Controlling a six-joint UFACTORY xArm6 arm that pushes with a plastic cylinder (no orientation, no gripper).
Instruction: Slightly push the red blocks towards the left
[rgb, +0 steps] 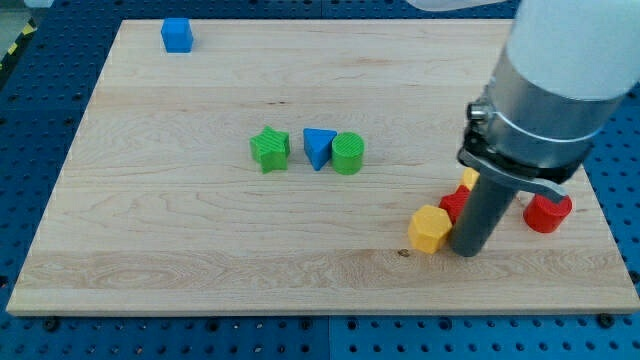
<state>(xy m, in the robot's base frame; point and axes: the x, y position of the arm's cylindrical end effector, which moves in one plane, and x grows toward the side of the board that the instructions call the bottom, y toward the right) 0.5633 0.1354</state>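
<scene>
Two red blocks lie at the view's lower right. One red block (455, 204) is mostly hidden behind my rod; its shape is unclear. A red cylinder (547, 213) lies to the rod's right. My tip (467, 250) rests on the board just below and right of the hidden red block, touching or nearly touching it. A yellow hexagon block (430, 229) sits directly left of the tip. A sliver of another yellow block (470, 178) shows above the red one.
A green star (270, 149), a blue triangle (318, 148) and a green cylinder (348, 153) line up mid-board. A blue cube (177, 35) sits at the top left. The wooden board (200, 240) ends close to the red cylinder on the right.
</scene>
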